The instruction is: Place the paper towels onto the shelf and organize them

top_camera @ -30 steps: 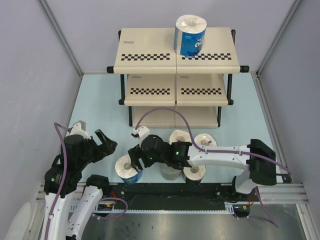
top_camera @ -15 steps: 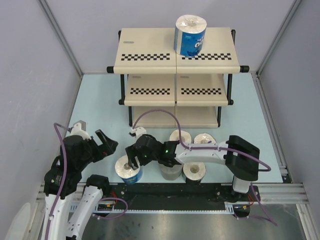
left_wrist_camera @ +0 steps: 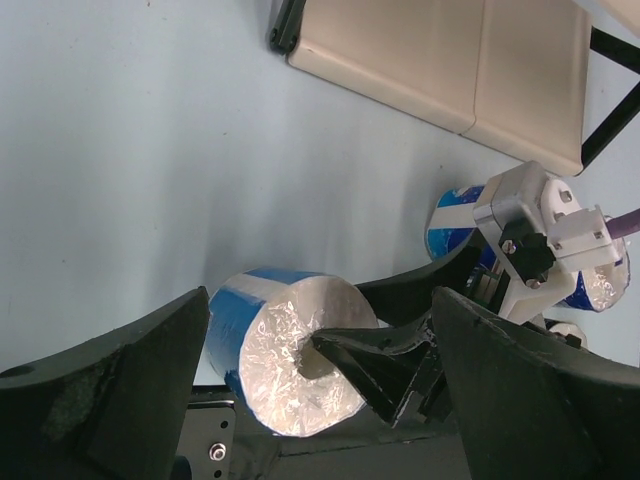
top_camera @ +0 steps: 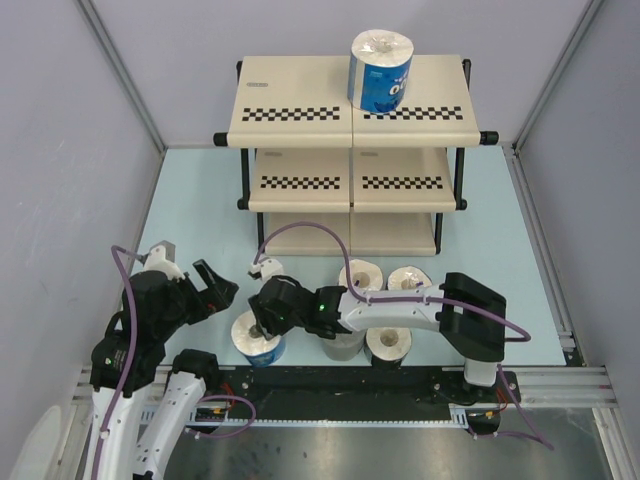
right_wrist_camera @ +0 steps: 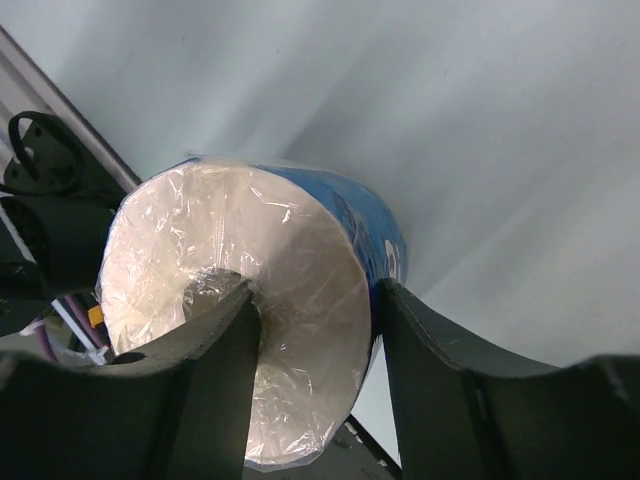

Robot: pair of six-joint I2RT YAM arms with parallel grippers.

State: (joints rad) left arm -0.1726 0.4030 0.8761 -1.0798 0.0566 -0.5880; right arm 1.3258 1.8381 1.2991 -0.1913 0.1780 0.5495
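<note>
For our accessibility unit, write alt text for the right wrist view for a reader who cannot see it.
A blue-wrapped paper towel roll fills the frame, standing on the pale blue table, gripped by the right gripper's fingers: one inside its hollow core, one against its outer wrapper.

Pale blue tabletop (top_camera: 200, 200) bearing the three-tier shelf (top_camera: 290, 95) at the rear. The shelf's top board carries one upright blue-wrapped roll (top_camera: 380, 72), right of centre. Five rolls stand on the tabletop near its front: front-left roll (top_camera: 255, 348), grey roll (top_camera: 340, 350), front-right roll (top_camera: 388, 345), two rear rolls (top_camera: 410, 278).
</note>
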